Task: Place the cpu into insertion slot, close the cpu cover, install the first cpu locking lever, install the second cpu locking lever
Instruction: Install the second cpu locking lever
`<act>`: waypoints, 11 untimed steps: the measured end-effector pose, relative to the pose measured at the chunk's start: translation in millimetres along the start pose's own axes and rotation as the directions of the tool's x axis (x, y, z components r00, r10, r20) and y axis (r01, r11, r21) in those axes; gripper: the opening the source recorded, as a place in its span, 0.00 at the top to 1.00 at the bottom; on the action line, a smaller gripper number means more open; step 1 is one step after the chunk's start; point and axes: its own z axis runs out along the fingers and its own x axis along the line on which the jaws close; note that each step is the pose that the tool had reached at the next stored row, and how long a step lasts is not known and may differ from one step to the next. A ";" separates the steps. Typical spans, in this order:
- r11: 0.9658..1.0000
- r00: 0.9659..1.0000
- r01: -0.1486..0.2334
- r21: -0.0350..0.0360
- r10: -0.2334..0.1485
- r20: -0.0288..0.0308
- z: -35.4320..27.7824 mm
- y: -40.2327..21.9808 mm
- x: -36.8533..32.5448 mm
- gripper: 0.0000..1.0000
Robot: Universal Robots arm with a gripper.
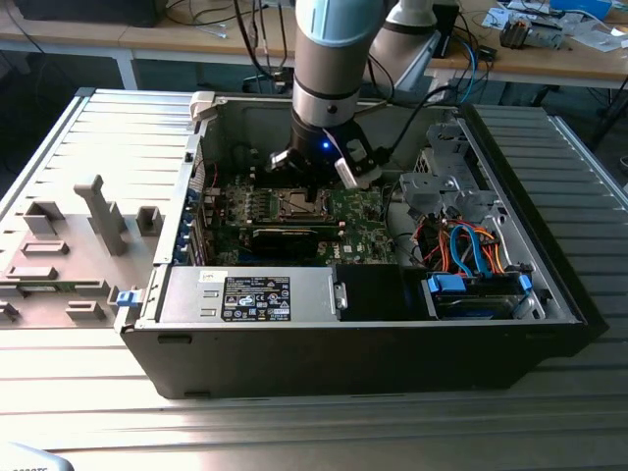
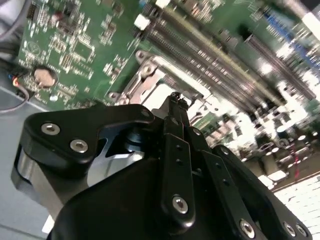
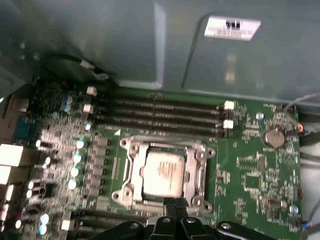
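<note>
The black two-fingered gripper (image 3: 172, 202), jaws drawn narrow and empty, hangs over the silvery frame-plate cpu cover (image 3: 165, 172) around the pale square cpu (image 3: 163, 172) seated in its socket; a misjudged descent could scrape the green motherboard (image 3: 255, 165).

Silver-grey tubular arm (image 1: 332, 59) showing a pale blue joint band, small blue light glowing at wrist, black gripper (image 2: 175, 107) linkages carrying silver screws

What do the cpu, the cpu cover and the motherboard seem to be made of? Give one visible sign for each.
cpu: likely metal-topped, pale silver, matte with a soft sheen.
cpu cover: looks like thin stamped metal, silvery, catching bright glints.
motherboard: apparently a rigid circuit board with glossy green coating, dotted with small soldered parts.
</note>
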 end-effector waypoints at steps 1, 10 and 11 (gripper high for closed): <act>1.000 1.000 0.000 0.000 0.000 0.000 -0.4 -3.6 0.6 0.89; 1.000 1.000 0.000 -0.017 0.000 0.002 5.9 -15.6 10.6 0.89; 1.000 1.000 0.000 -0.024 0.000 0.003 7.3 -16.1 13.0 0.89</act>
